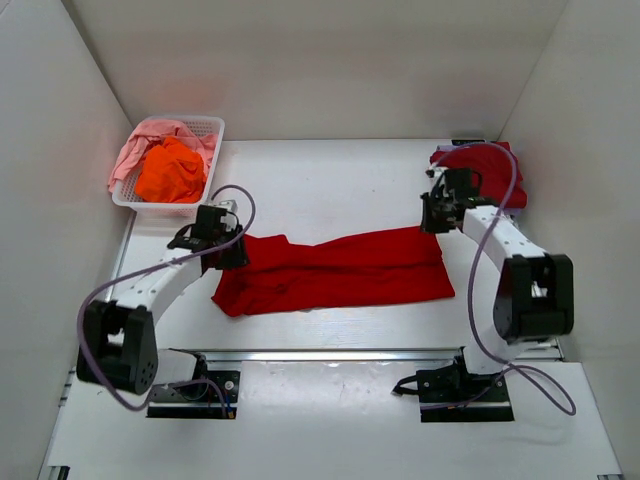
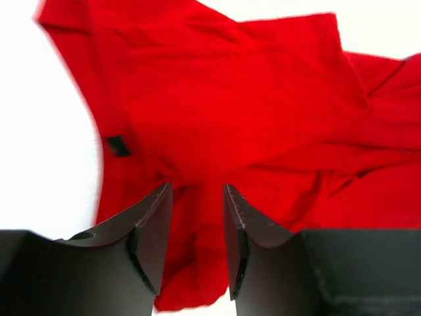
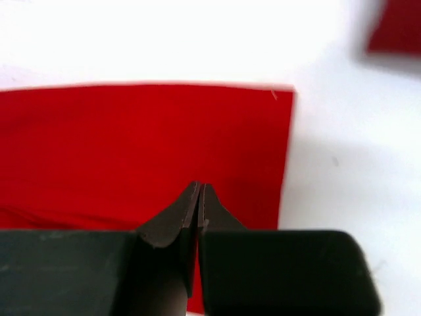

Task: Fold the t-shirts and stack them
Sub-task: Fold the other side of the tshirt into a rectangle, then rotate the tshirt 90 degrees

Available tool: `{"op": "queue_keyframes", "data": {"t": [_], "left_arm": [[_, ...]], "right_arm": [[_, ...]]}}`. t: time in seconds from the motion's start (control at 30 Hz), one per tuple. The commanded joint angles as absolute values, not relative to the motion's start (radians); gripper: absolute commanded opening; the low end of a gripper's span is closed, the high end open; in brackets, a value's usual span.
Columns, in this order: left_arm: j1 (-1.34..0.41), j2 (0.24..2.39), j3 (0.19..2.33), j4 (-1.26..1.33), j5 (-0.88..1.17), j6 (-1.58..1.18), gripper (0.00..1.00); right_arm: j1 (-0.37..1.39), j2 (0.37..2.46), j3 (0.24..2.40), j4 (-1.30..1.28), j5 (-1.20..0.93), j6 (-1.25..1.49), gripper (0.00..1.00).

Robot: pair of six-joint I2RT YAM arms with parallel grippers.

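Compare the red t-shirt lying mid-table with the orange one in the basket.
The red t-shirt lies stretched out long and fairly flat; the orange t-shirt sits crumpled in a heap. The red t-shirt rests directly on the table, while the orange t-shirt shares the white basket with a pink garment. Both are plain, single-coloured cloth.

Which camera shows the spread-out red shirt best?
The top external view: the whole red shirt shows, end to end. The left wrist view shows only its crumpled end, the right wrist view only its flat corner.
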State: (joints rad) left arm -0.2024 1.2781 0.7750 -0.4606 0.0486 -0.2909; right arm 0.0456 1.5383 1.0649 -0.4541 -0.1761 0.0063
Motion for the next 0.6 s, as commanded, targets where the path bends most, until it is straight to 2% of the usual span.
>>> {"op": "queue_keyframes", "data": {"t": [0.0, 0.3, 0.4, 0.57], "left_arm": [[-0.221, 1.360, 0.804, -0.402, 0.063, -0.351, 0.46], [-0.284, 1.550, 0.828, -0.377, 0.002, -0.367, 0.46], [-0.291, 1.658, 0.899, -0.364, 0.002, -0.391, 0.46], [-0.272, 1.863, 1.190, -0.419, 0.002, -0.388, 0.43]], "right_arm": [[0.084, 1.640, 1.147, -0.442, -0.184, -0.032, 0.00], [0.072, 1.897, 1.275, -0.526, -0.206, -0.002, 0.00], [0.043, 1.933, 1.284, -0.581, -0.178, 0.084, 0.00], [0.018, 1.867, 1.189, -0.626, -0.143, 0.247, 0.00]]}}
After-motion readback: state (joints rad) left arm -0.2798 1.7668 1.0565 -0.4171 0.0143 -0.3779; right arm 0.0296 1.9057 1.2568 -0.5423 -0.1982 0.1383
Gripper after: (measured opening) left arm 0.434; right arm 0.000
